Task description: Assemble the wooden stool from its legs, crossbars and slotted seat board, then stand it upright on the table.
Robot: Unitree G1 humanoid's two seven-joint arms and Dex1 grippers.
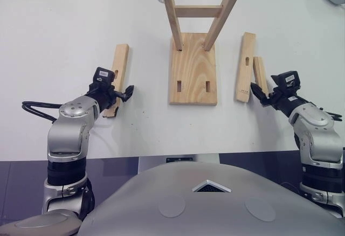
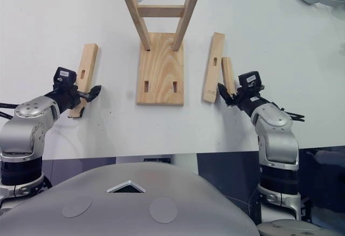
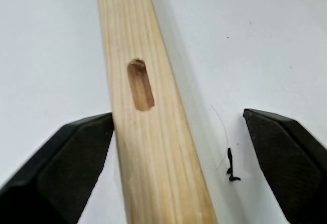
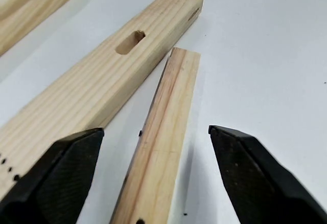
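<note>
Left tool (image 3: 178,117) is held wide around leg (image 1: 119,69) left of seat board (image 1: 193,77) | right tool (image 4: 156,131) is held wide around crossbar (image 1: 260,75) right of it.

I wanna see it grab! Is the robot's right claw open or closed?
Open. The right gripper has its fingers wide apart on either side of the short crossbar, with gaps showing, so neither touches it.
</note>
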